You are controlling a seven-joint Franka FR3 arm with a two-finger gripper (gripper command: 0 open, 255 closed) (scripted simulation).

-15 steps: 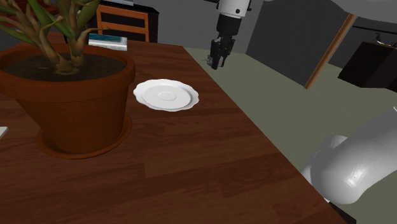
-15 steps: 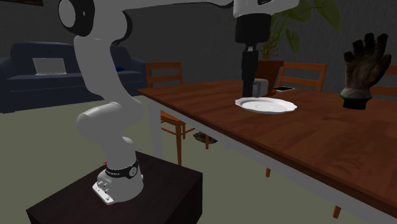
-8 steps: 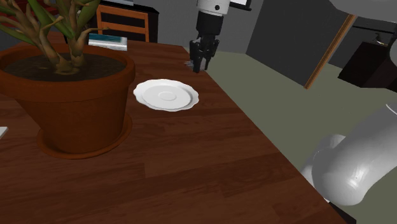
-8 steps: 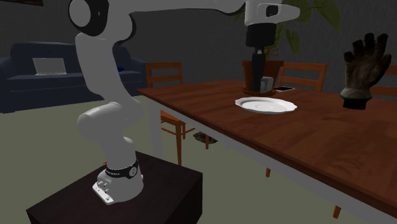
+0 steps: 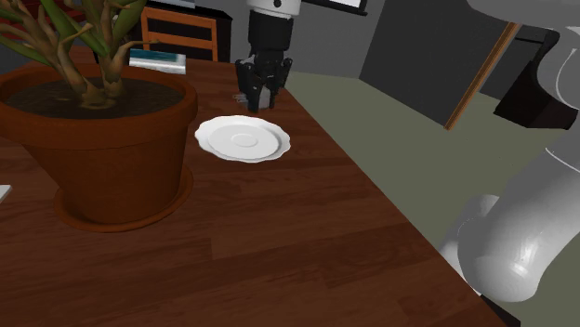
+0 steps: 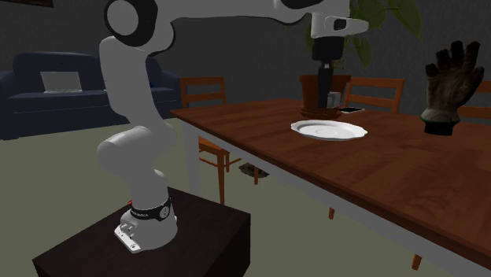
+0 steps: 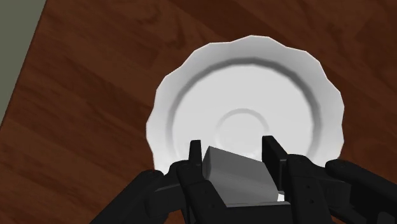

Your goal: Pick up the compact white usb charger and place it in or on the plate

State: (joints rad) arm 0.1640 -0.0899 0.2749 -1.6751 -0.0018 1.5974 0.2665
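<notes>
Clearly the gripper (image 7: 234, 151) is pinching the grey-white USB charger (image 7: 236, 175) from both sides, holding it up off the table with nothing beneath it. In the wrist view the scalloped white plate (image 7: 184, 89) lies beyond the fingertips, and the charger seems to hang over the plate's rim rather than its centre. In the shoulder view the gripper (image 5: 260, 100) hovers just past the far edge of the plate (image 5: 218, 139), with the terracotta plant pot (image 5: 112, 139) to the left. The main risk, as I judge it, is letting go too soon: landing on the sloped rim, the charger could tip off onto the wooden table (image 5: 307, 241). A release from too high could also make it bounce or skid out of the shallow dish.
</notes>
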